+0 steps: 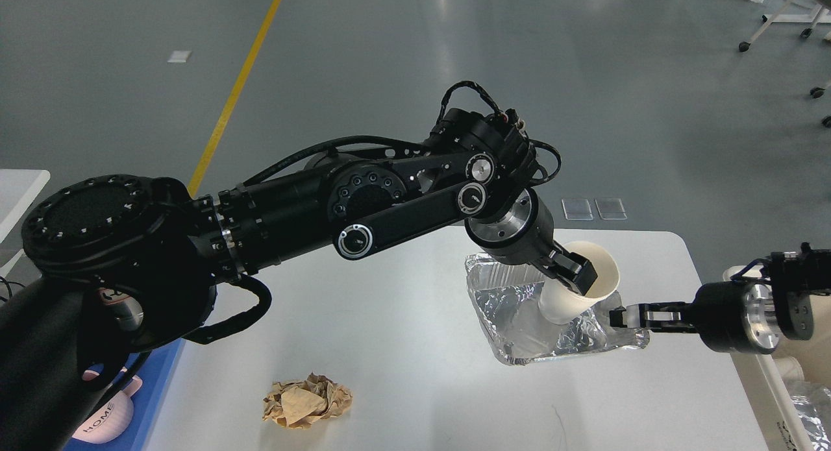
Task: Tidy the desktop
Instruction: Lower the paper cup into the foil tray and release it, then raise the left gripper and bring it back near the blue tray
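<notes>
1. Reaching in from the left, the left gripper (574, 269) is seen in the head view at the rim of a white paper cup (581, 282), one finger inside and one outside.
2. The cup rests tilted in a crumpled silver foil tray (519, 315), which is held up just below that gripper, over the large white rounded desktop (402, 347).
3. The right gripper (620, 316) is seen pressed together on the tray's right edge, just beside the cup's base.
4. A crumpled brown paper ball (306, 400) lies on the desktop, well apart from both grippers, towards the near left.
</notes>
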